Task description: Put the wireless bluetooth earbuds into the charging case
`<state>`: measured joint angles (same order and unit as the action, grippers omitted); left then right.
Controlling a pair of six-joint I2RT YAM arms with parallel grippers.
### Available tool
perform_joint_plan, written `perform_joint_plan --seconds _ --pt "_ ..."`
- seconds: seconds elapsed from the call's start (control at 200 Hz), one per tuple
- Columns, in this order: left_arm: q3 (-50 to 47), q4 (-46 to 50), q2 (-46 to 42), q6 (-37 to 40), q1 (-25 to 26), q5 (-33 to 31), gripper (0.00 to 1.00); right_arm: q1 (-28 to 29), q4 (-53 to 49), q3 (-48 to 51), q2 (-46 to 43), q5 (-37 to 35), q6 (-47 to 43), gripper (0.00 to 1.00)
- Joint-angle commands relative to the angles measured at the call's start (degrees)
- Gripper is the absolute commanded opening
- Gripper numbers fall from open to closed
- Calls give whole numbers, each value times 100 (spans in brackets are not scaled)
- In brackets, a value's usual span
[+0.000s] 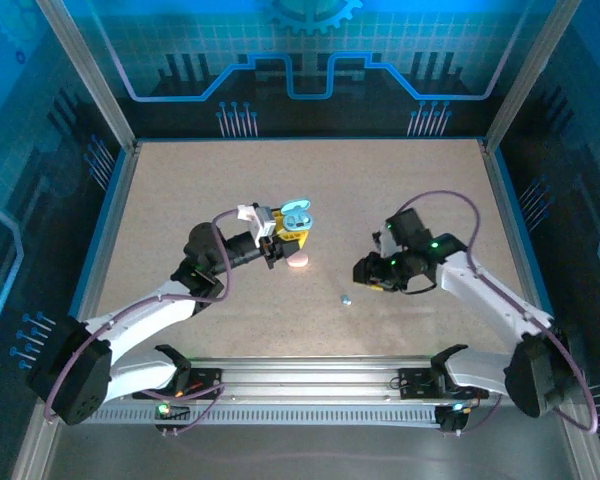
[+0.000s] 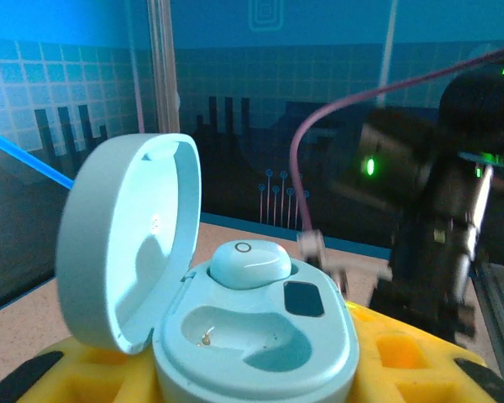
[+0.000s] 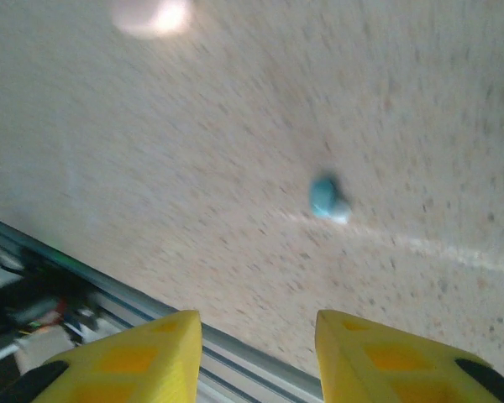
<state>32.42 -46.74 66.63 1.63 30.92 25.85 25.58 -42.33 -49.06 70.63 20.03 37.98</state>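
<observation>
The left end effector [image 1: 284, 237] pinches the open teal charging case [image 2: 260, 348] above the worktop [image 1: 410, 180]. From overhead the inside is too small to read. The left wrist view resolves it: a seated earbud [image 2: 250, 262], teal with a small ring mark, fills the far well, and the near well is bare. Rightward, a loose earbud [image 3: 325, 198] lies on the worktop ahead of the right end effector [image 3: 256, 340], whose fingers are spread.
</observation>
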Motion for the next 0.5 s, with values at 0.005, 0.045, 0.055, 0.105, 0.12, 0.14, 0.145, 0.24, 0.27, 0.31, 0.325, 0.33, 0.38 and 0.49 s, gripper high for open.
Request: perform_joint_plan --seconds 0.005,0.045,0.055,0.105,0.12,0.14,0.145,0.24,0.27,0.31,0.325,0.33,0.38,0.49 --pt "-68 -35 -124 75 35 -80 29 383 67 -79 529 -409 -62 40" --pt "-52 -37 -123 66 39 -76 29 517 -55 -280 825 -666 -170 38" --pt "-48 -30 -119 61 33 -72 29 542 -80 -337 892 -724 -204 38" --pt "-47 -37 -141 48 37 -69 29 684 -230 -562 1251 -930 -396 36" --pt "-51 -35 -148 47 31 -67 29 719 -274 -630 1350 -996 -438 36" --pt "-52 -26 -157 48 30 -71 29 776 -327 -714 1482 -1076 -486 36" --pt "-52 -23 -158 48 34 -75 29 787 -341 -738 1512 -1096 -494 36" --pt "-78 33 -240 72 30 -104 29 950 -566 -1076 2037 -1511 -586 36" --pt "-87 53 -264 82 36 -118 29 977 -621 -1177 2191 -1598 -604 36" --pt "-96 75 -297 101 31 -144 29 1010 -641 -1293 2371 -1637 -652 36" --pt "-104 77 -299 102 34 -142 29 1021 -637 -1324 2428 -1644 -666 36" --pt "-104 86 -300 106 36 -141 29 1029 -637 -1338 2451 -1644 -667 36" --pt "-113 102 -318 123 35 -166 29 1063 -641 -1437 2648 -1657 -684 36" --pt "-114 140 -336 152 33 -167 29 1126 -687 -1662 3009 -1707 -695 35"
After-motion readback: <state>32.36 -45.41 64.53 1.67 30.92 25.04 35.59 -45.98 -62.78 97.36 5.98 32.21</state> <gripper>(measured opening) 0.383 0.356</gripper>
